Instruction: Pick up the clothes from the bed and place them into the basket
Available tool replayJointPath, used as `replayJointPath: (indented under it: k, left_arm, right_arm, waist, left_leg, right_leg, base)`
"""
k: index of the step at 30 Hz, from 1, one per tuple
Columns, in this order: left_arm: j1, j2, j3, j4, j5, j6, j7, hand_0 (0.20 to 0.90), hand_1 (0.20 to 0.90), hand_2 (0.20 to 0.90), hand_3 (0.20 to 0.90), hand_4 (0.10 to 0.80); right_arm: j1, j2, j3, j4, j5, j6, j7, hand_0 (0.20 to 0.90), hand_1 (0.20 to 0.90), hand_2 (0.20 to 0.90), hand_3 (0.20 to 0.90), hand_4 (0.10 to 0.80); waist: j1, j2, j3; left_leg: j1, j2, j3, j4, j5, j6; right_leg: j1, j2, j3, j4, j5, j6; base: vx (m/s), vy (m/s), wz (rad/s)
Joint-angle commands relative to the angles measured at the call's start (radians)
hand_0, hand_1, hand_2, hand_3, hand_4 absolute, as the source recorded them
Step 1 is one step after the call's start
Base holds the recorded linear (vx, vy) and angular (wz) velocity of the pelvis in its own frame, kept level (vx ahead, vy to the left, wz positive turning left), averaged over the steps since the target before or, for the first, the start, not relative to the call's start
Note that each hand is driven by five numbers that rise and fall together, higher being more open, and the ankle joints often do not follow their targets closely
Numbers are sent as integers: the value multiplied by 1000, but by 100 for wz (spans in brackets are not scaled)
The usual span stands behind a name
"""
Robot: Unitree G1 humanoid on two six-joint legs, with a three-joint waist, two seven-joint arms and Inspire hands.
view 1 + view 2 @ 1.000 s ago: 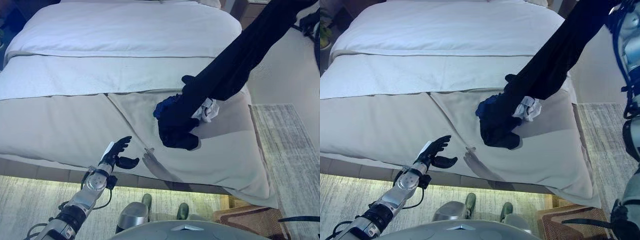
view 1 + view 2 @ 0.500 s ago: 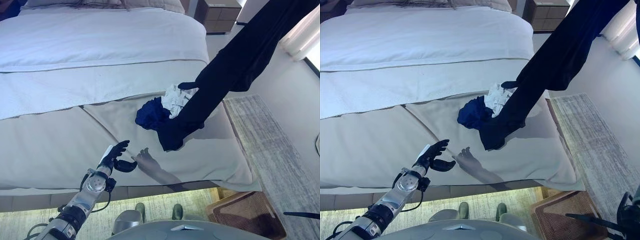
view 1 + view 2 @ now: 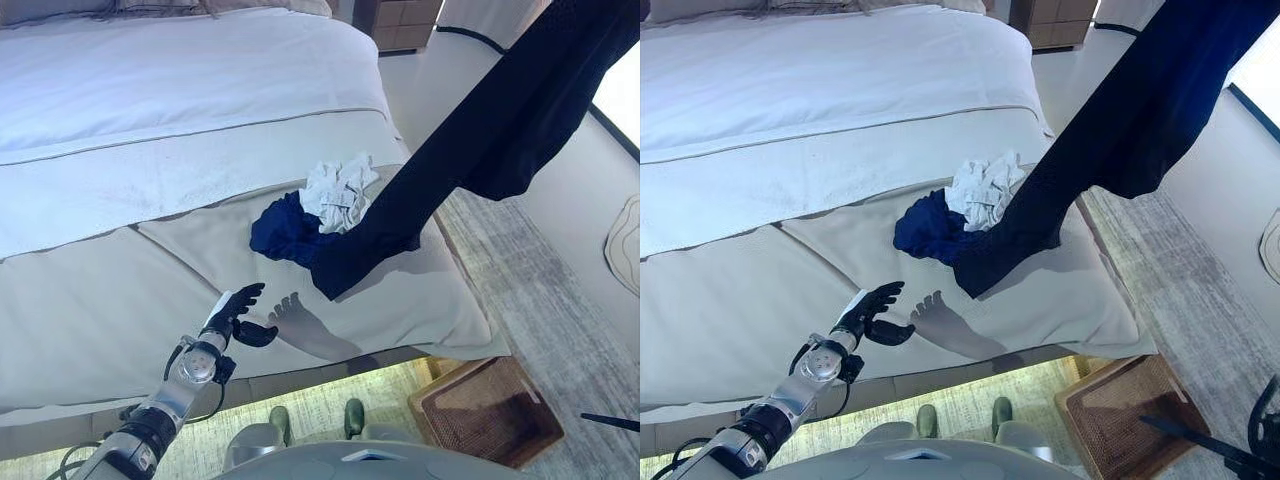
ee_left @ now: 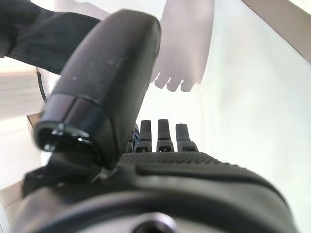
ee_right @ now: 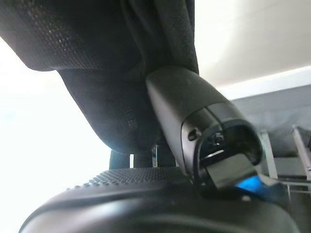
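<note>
While spread wide under white and beige covers, bed (image 3: 180, 110) carrying a blue garment (image 3: 285, 232) and a white crumpled garment (image 3: 338, 190) near its foot corner. Long dark garment (image 3: 470, 150) hanging above that corner, pinched by right robot hand (image 5: 194, 131). Woven basket (image 3: 485, 410) on floor beside bed. Left robot hand (image 3: 235, 315) released, fingers straight, over beige cover.

A grey patterned rug (image 3: 545, 300) covers the floor right of the bed. A wooden nightstand (image 3: 400, 22) stands by the head of the bed, lit by bright daylight.
</note>
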Motion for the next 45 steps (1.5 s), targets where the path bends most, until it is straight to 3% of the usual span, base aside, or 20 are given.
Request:
replayJointPath:
  k: [1,13,25,32,45]
  left_arm:
    - [-1,43,-49,-3,24,-90,1,900,900,900,900,800]
    - [-47,33,-74,52,41,-98,-27,900,900,900,900,800]
    - [-87,15,-91,95,40,-112,-41,900,900,900,900,800]
    - [-107,3,-88,99,44,-95,-30,900,900,900,900,800]
    - [-106,-3,-66,104,51,-86,-23,900,900,900,900,800]
  right_arm:
    - [-165,-122,77,45,-40,-10,-103,300,300,300,200,100]
    - [-202,-232,151,113,-94,30,-24,300,300,300,200,100]
    - [-247,-364,224,116,-75,-28,69,300,300,300,200,100]
    - [-89,-423,102,81,-78,-76,125,300,300,300,200,100]
    - [111,-496,-49,118,-134,-58,196,300,300,300,200,100]
  waist:
    - [-22,-23,-189]
    - [-95,-20,-190]
    - [-194,5,-195]
    - [-228,22,-186]
    - [-266,51,-180]
  left_leg:
    - [-2,15,13,-115,-13,3]
    - [0,29,68,-127,-14,-4]
    - [23,52,135,-125,-30,-14]
    - [30,62,169,-115,-36,-16]
    - [31,67,198,-108,-44,-15]
  right_leg:
    - [-67,25,18,57,-12,72]
    - [-96,45,68,42,15,82]
    - [-114,68,136,33,24,88]
    - [-125,74,165,35,26,88]
    - [-143,85,189,47,27,91]
  base:
    - [-31,-8,-13]
    - [-26,-22,-20]
    - [8,-23,-25]
    - [-10,-19,-21]
    - [-13,-16,-6]
